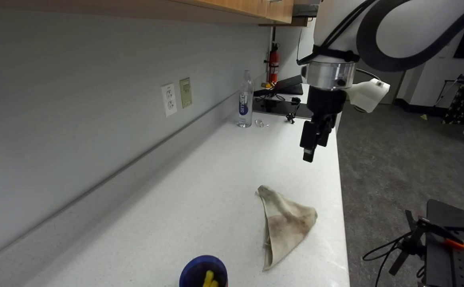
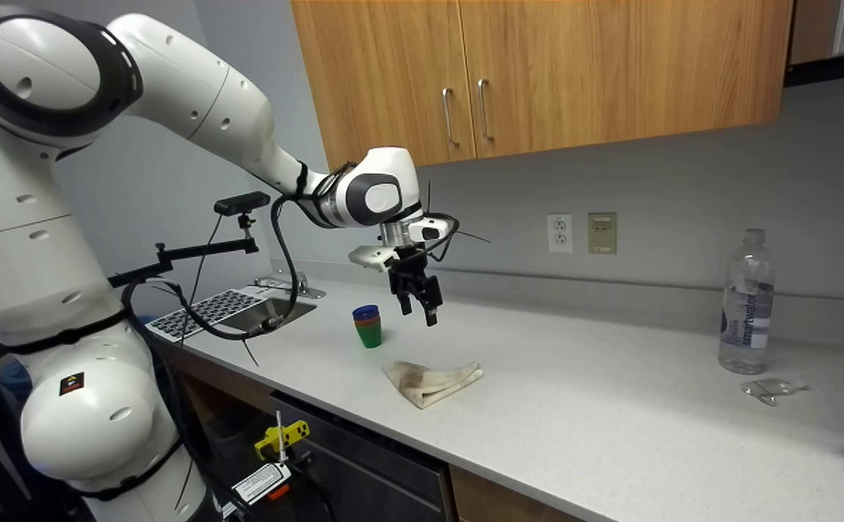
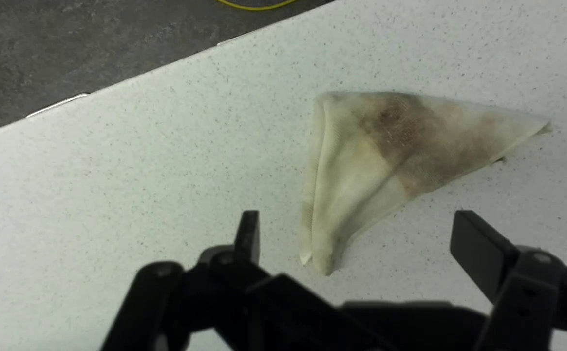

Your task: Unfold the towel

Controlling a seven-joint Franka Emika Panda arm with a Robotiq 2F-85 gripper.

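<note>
The towel is a beige cloth with brown stains, folded into a rough triangle. It lies on the white counter in both exterior views and in the wrist view. Folded layers show along its left edge in the wrist view, and one narrow corner points toward the jaws. My gripper is open and empty, with its two fingers wide apart. In both exterior views the gripper hangs above the counter, apart from the towel. The towel's underside is hidden.
Stacked coloured cups stand near the towel, with something yellow inside. A water bottle and a small clear object stand farther along. A wall runs behind, under wooden cabinets. The sink is beyond the cups.
</note>
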